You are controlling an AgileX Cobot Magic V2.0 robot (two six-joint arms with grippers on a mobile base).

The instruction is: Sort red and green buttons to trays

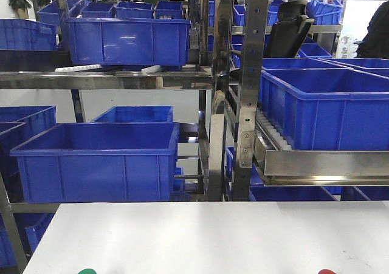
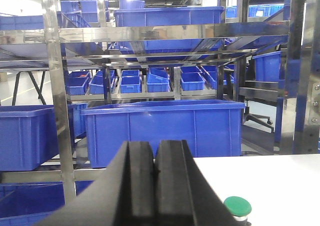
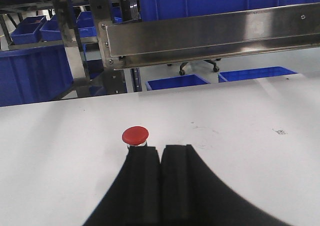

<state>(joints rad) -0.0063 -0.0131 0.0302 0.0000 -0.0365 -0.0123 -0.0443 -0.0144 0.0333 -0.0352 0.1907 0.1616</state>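
A green button [image 2: 237,207] stands on the white table [image 2: 280,186] low at the right of the left wrist view, just right of my left gripper [image 2: 155,148], which is shut and empty. Its top also shows at the bottom edge of the front view [image 1: 87,271]. A red button [image 3: 135,135] stands on the table in the right wrist view, just beyond the left fingertip of my right gripper [image 3: 160,150], which is shut and empty. The red button's top shows at the bottom edge of the front view [image 1: 327,271]. No trays are in view.
Steel racks [image 1: 209,104] stand behind the table's far edge and hold many blue bins [image 1: 97,161]. A steel rail [image 3: 210,33] hangs over the far side of the table in the right wrist view. A large blue bin [image 2: 162,128] stands ahead of the left gripper.
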